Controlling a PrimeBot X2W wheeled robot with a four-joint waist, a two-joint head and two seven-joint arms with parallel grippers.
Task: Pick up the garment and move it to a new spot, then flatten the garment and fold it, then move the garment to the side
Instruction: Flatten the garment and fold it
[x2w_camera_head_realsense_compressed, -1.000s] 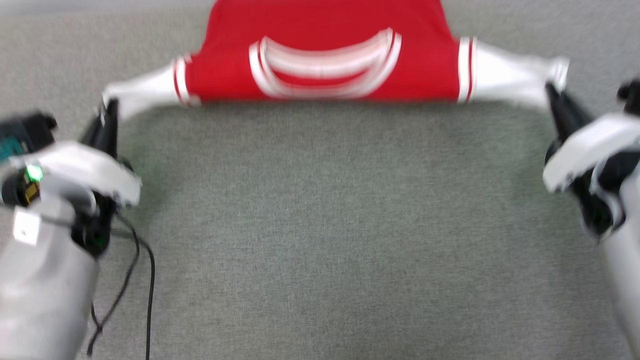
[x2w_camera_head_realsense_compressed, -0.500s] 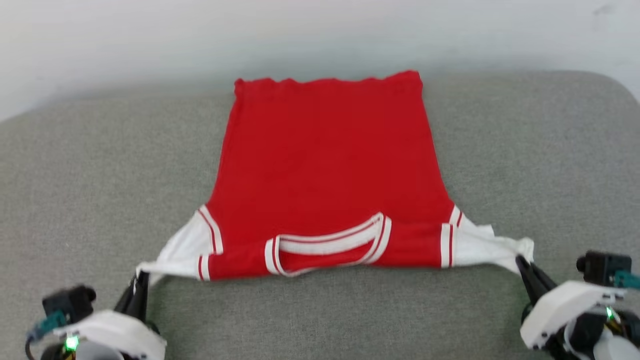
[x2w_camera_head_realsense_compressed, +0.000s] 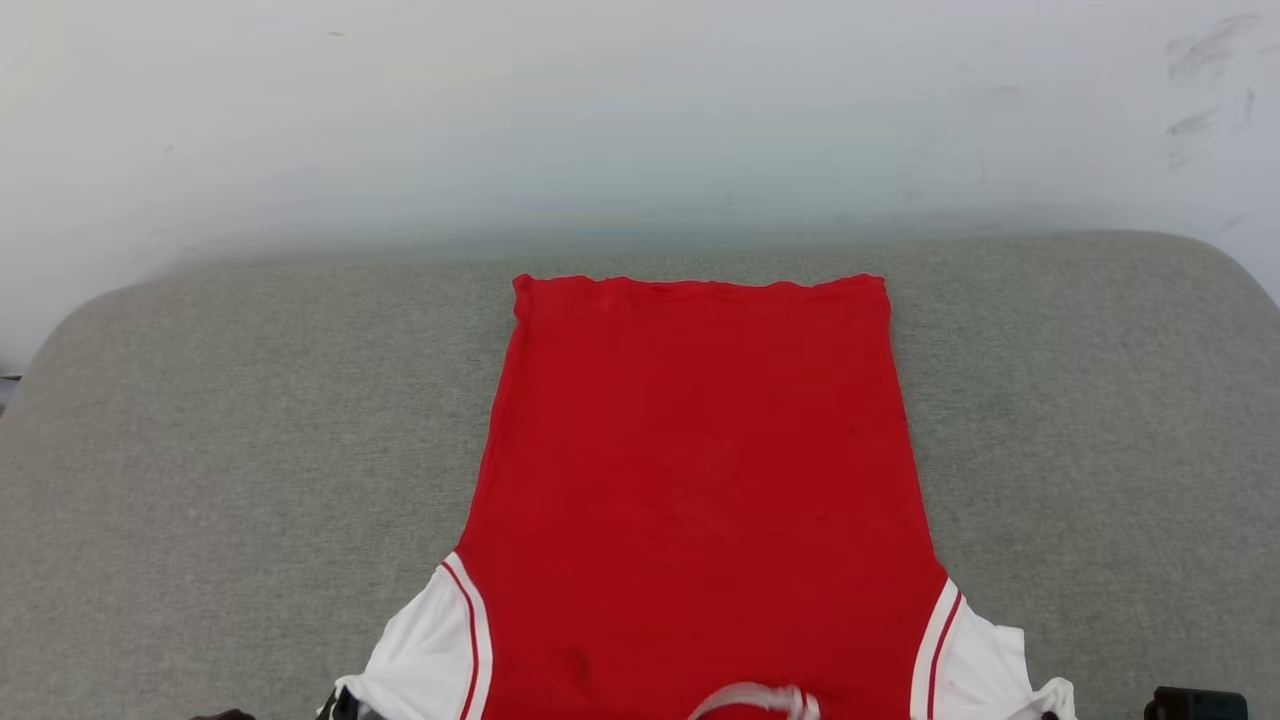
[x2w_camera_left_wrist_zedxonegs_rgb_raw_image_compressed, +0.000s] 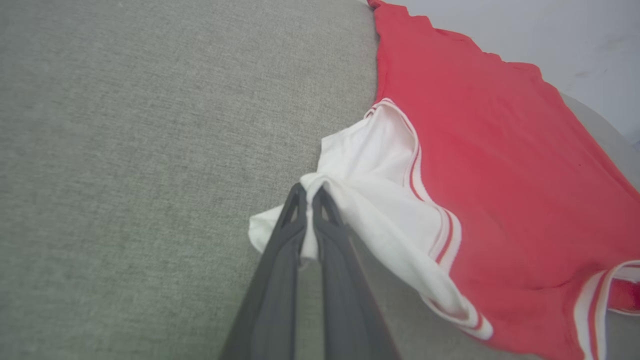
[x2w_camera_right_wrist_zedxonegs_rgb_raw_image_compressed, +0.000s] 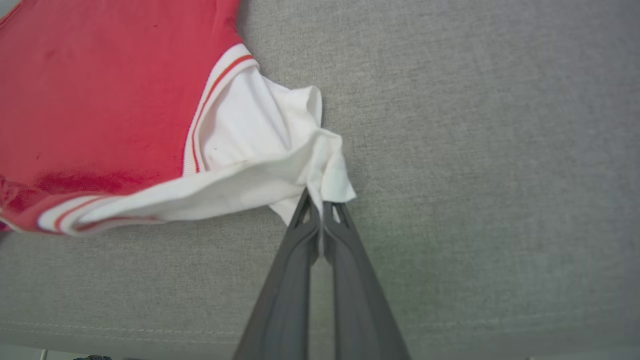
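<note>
Red garment (x2w_camera_head_realsense_compressed: 690, 470) | white striped-trim sleeves (x2w_camera_head_realsense_compressed: 430, 640) | spread smooth on grey cushion (x2w_camera_head_realsense_compressed: 250, 450)

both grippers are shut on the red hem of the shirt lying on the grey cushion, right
No. The left gripper and right gripper are each shut on a white sleeve end of the shirt, as both wrist views show. The red hem lies free, farther off on the grey cushion.
</note>
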